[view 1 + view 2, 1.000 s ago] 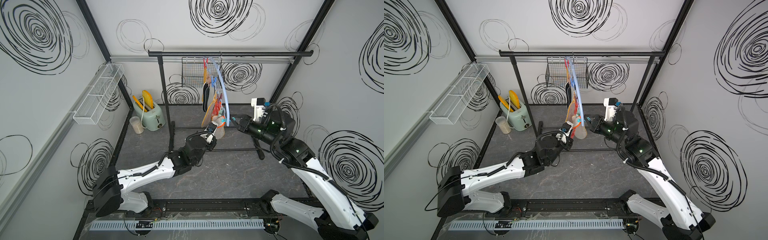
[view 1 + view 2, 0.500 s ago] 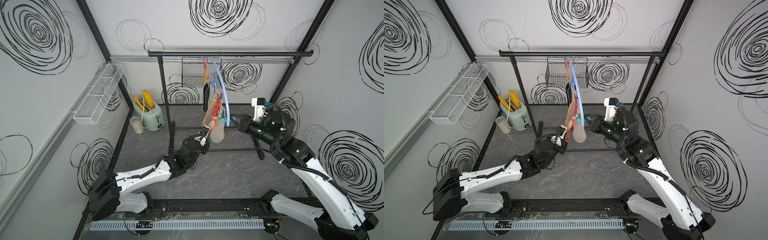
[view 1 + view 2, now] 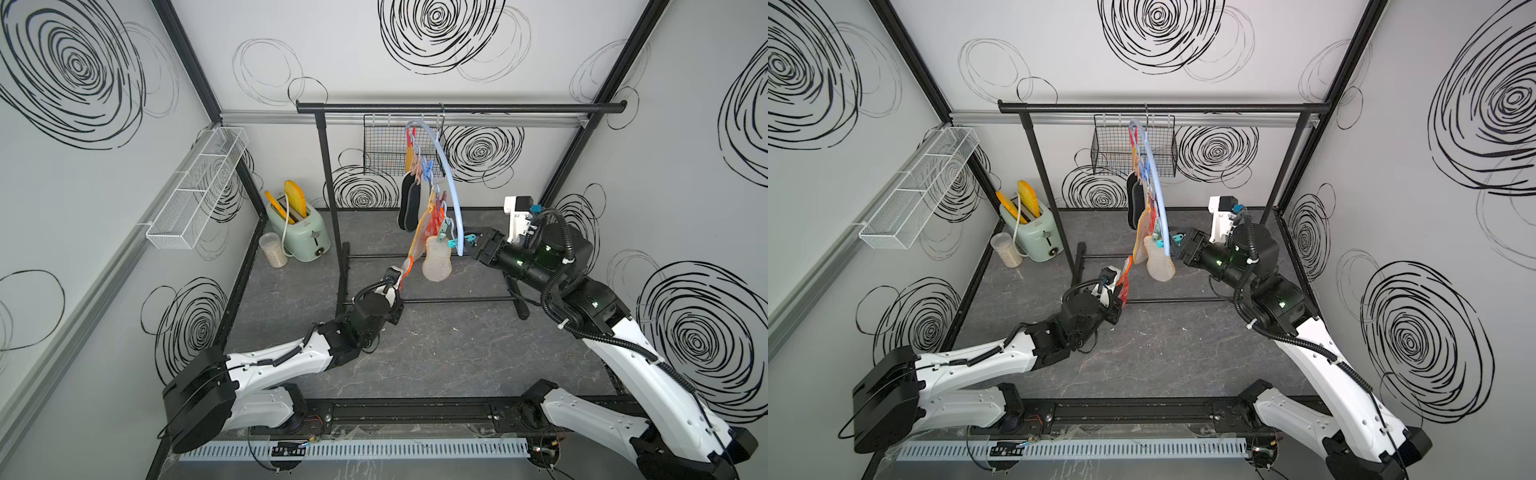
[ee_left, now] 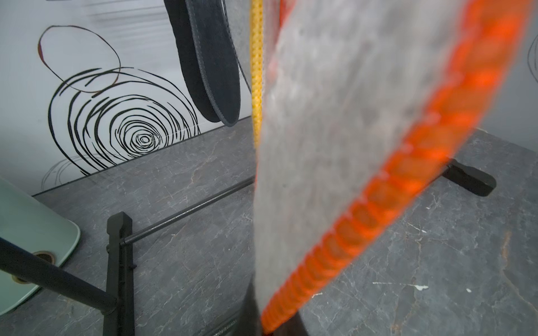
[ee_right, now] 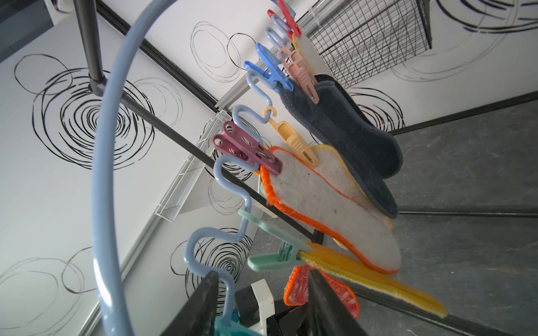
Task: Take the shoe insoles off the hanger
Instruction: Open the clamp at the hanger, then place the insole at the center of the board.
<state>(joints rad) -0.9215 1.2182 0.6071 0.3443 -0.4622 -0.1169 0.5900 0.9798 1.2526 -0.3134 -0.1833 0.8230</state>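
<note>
Your left gripper (image 3: 402,277): clamped on one orange-rimmed insole (image 4: 334,116), apparently unpegged. Your right gripper (image 5: 263,275): jaws parted. All other insoles (image 5: 343,221): pegged to hanger (image 5: 100,174).

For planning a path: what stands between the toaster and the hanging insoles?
The rail's black upright post stands there; both top views show it.

Garment rail (image 3: 457,109): standing across the rear of the floor (image 3: 457,345).
Hanger (image 3: 451,183): hanging from the rail's top bar, with the wire basket (image 3: 382,153) hanging behind.
Insoles (image 3: 436,262): hanging in a row from the hanger's pegs (image 5: 247,151).
Toaster (image 3: 307,232): sitting left of the rail, with the jar (image 3: 272,249) just beside.
Wire tray (image 3: 195,191): hanging on the left wall.
</note>
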